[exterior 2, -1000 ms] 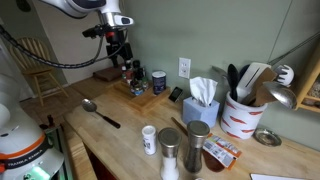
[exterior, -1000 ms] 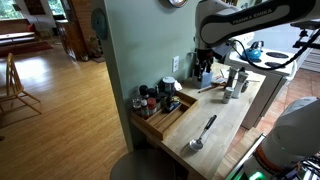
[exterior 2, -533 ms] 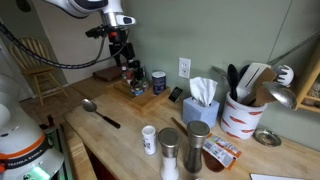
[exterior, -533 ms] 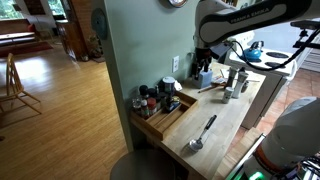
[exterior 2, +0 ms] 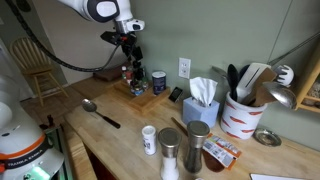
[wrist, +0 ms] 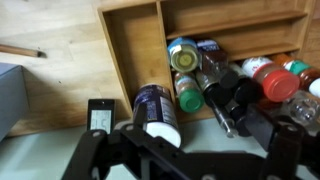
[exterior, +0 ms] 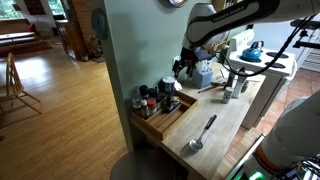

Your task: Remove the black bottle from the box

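The light wooden box (wrist: 135, 45) lies along the wall, and it also shows in both exterior views (exterior: 168, 115) (exterior 2: 143, 97). Several jars crowd one end of it (exterior: 157, 96) (exterior 2: 136, 79). In the wrist view the black bottle (wrist: 238, 96) lies among them, between a green-lidded jar (wrist: 188, 97) and a red-lidded jar (wrist: 279, 85). A blue-labelled jar (wrist: 155, 112) is beside them. My gripper (wrist: 190, 165) hangs above the jars with its jaws spread wide and nothing between them. It also shows in both exterior views (exterior: 182, 68) (exterior 2: 130, 47).
A metal spoon (exterior: 203, 132) (exterior 2: 100, 112) lies on the wooden counter. A tissue box (exterior 2: 201, 100), a utensil crock (exterior 2: 243, 112) and shakers (exterior 2: 170, 150) stand further along. A small black device (wrist: 99, 115) lies by the box, against the wall.
My gripper has moved toward the wall and a little down, from beside the box to above the jar cluster. The jars have not moved.
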`<state>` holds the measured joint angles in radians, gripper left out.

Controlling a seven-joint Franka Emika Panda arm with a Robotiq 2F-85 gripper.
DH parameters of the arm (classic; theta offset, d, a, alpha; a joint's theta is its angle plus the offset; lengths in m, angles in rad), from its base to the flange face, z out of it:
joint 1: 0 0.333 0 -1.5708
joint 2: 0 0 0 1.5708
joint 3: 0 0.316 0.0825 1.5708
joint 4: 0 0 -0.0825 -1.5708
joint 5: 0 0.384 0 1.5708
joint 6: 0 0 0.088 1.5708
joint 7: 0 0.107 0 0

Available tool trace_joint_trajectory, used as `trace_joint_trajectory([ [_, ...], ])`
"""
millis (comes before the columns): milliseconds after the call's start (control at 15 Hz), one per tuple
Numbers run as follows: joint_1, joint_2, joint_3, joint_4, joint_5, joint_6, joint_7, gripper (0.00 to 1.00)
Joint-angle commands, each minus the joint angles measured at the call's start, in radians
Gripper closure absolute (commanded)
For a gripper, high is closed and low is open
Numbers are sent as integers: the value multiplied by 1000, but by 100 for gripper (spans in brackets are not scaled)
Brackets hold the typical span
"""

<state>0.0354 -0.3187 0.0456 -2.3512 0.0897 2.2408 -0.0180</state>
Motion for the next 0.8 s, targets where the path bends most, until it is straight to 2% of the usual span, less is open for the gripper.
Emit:
trace_joint_trajectory([
  [0, 24, 88, 1, -3, 44, 209, 3, 0],
  [67, 15, 45, -2, 0, 16, 128, 5, 0],
  [200, 20, 81, 1, -1, 18, 189, 5, 0],
  [400, 21, 91, 1, 0, 19, 200, 4, 0],
  [533, 6, 130, 4, 10, -21, 225, 26, 0],
  [733, 18, 175, -15, 18, 17, 234, -49, 0],
])
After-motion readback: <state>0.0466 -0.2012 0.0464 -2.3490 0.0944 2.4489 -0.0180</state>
